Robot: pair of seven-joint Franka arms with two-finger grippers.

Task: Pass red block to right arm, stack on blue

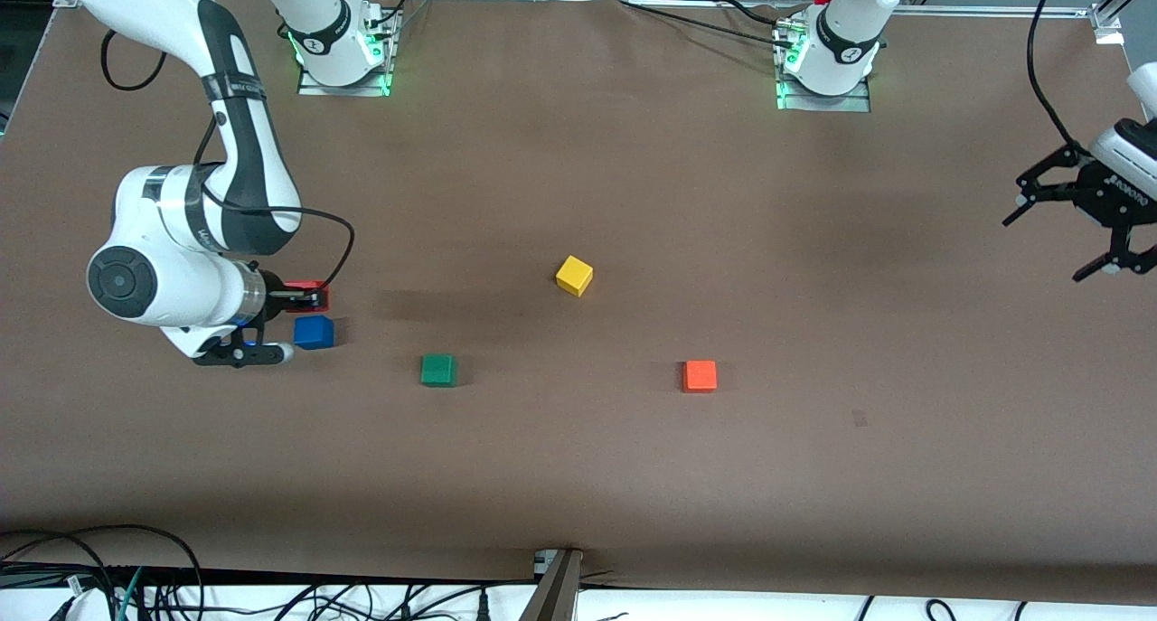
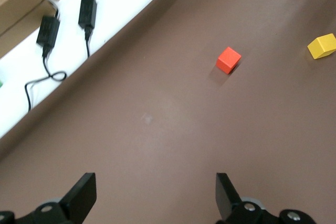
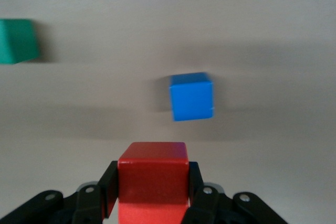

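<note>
Red block (image 1: 313, 293) sits clamped between the jaws of the right gripper (image 1: 303, 297), and we see it most plainly in the right wrist view, where the black fingers (image 3: 107, 195) press against two of its sides. The right arm (image 1: 194, 250) reaches out over its own end of the table (image 1: 578, 476), carrying the block in the air just beside and well above the blue block (image 1: 314, 332); the two cubes are apart, and the red one is not yet on top. In the right wrist view the blue block (image 3: 191, 96) lies on the table ahead of the held red block (image 3: 153, 179), with a gap between them.

We find the green block (image 1: 438, 370) on the table beside the blue block, toward the left arm's end and a little nearer the front camera. Yellow block (image 1: 574, 275) lies near the middle of the table, farther from the front camera than the green one. Orange block (image 1: 700, 376) rests toward the left arm's end, well apart from the others.

We see the left gripper (image 1: 1067, 232) waiting up over the left arm's end of the table, its jaws spread wide and holding nothing; its wrist view shows both fingertips (image 2: 227, 195) parted above bare table.
</note>
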